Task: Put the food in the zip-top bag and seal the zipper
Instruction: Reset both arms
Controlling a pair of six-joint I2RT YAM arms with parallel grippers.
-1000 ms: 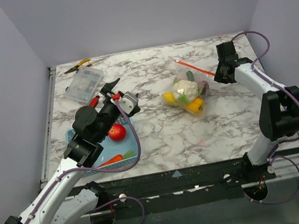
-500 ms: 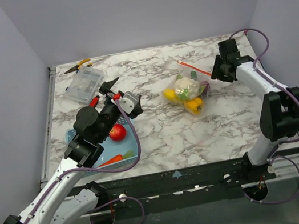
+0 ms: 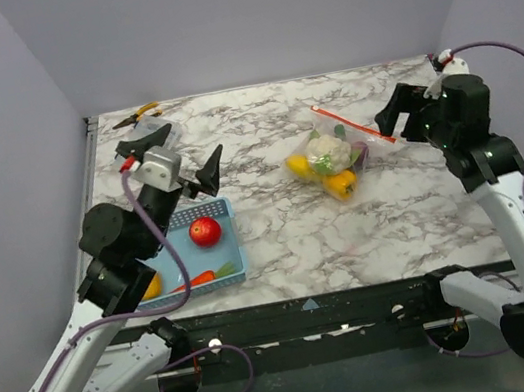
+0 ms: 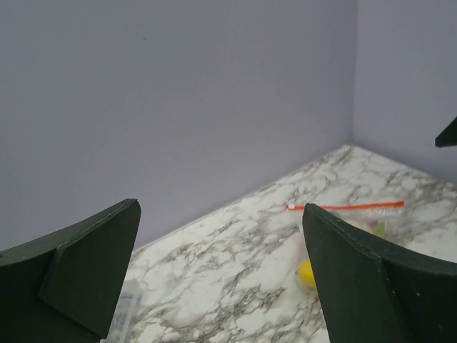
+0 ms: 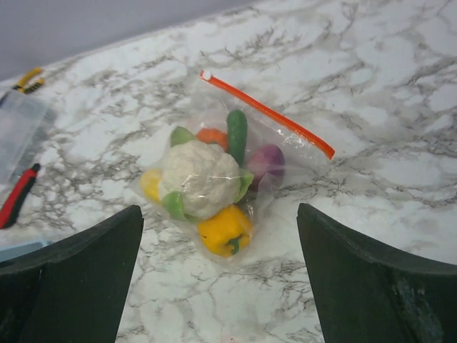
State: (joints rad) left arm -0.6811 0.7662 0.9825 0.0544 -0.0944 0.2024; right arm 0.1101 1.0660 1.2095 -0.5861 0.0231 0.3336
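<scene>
The zip-top bag (image 3: 332,158) lies on the marble table right of centre, its red-orange zipper (image 3: 355,125) along the far-right edge. Inside the bag (image 5: 214,179) show a white cauliflower (image 5: 200,179), yellow pepper (image 5: 225,230), purple onion (image 5: 265,161), green piece (image 5: 237,132) and something orange (image 5: 212,136). The zipper (image 5: 268,114) runs straight; whether it is sealed I cannot tell. My right gripper (image 3: 398,116) hangs open to the bag's right, empty (image 5: 221,275). My left gripper (image 3: 181,156) is open and raised at the left, empty (image 4: 221,279). A red tomato (image 3: 205,230) and an orange carrot (image 3: 196,280) lie in the basket.
The blue mesh basket (image 3: 235,246) sits near the front left under the left arm. A clear rigid box (image 3: 138,155) and yellow-handled pliers (image 3: 138,113) lie at the back left. A red-handled knife (image 5: 18,196) shows at the left edge. Walls close the table on three sides.
My right gripper opened and drew back up and to the right, away from the bag. My left gripper opened fully and lifted back toward the left. The bag stayed put.
</scene>
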